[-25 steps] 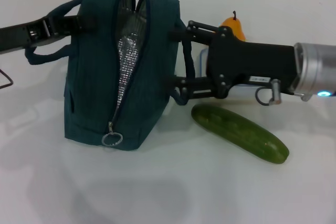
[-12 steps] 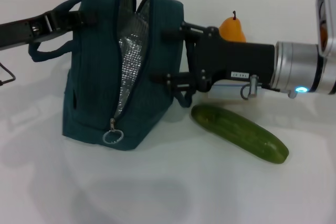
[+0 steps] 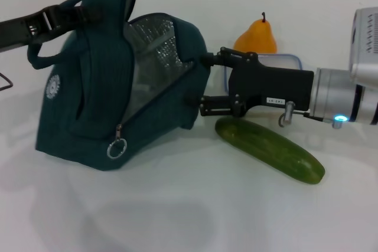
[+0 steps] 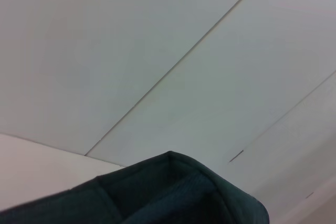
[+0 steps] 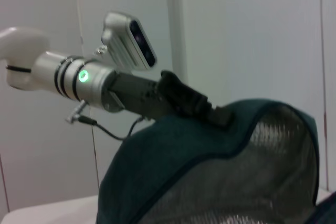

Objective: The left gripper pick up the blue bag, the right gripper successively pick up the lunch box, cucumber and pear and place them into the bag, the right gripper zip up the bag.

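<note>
The blue bag (image 3: pixel 82 98) leans to the left on the white table, its mouth gaping and the silver lining (image 3: pixel 156 57) showing. My left gripper (image 3: pixel 69 16) is shut on the bag's top by the handle; it also shows in the right wrist view as the left gripper (image 5: pixel 207 109) on the bag (image 5: pixel 173 177). The bag's fabric (image 4: pixel 173 192) fills the bottom of the left wrist view. My right gripper (image 3: pixel 204 84) stands open at the bag's right edge, holding nothing. Behind it lie the lunch box (image 3: pixel 283 62) and the pear (image 3: pixel 255 36). The cucumber (image 3: pixel 269 149) lies in front.
A zipper pull ring (image 3: pixel 116 146) hangs at the low end of the bag's opening. A thin metal wire piece (image 3: pixel 5 81) pokes in at the left edge. White table (image 3: pixel 189 216) stretches in front of the bag and cucumber.
The bag has tipped over to the left and its mouth has opened much wider. My right gripper sits slightly lower and further right, uncovering the lunch box behind it.
</note>
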Motion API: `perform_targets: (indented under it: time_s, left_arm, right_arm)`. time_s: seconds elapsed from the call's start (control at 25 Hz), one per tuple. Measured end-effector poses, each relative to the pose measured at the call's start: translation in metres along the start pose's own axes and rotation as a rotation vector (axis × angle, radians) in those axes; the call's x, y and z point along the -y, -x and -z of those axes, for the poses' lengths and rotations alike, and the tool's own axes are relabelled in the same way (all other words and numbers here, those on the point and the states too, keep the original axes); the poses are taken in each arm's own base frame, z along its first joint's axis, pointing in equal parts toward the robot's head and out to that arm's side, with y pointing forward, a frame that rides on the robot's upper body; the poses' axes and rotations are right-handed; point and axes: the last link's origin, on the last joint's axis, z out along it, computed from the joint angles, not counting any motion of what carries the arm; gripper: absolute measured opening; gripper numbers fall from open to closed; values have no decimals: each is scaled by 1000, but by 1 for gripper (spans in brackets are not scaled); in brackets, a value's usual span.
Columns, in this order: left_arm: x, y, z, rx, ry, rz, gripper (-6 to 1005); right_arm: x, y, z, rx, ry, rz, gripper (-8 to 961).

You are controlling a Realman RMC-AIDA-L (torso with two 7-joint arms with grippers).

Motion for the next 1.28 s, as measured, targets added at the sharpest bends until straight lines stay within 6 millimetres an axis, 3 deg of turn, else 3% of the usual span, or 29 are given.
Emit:
perform_targets:
  time_s: [0.68,0.84,1.04,1.28]
  left_arm:
    - [2,3,2,4,-8,9,47]
    - [5,6,0,7,-6,27,47]
    - [5,7,-1,9,-4,34,47]
    - [6,7,-1,11,-8,35,47]
  right_arm:
    - [2,-1,-3,0,-33,-18,878]
    - [4,-1,20,79,-78,-58,878]
    - [17,-11,72,190,-257,-129,878]
    - [26,-28,104,198,-365,-252,878]
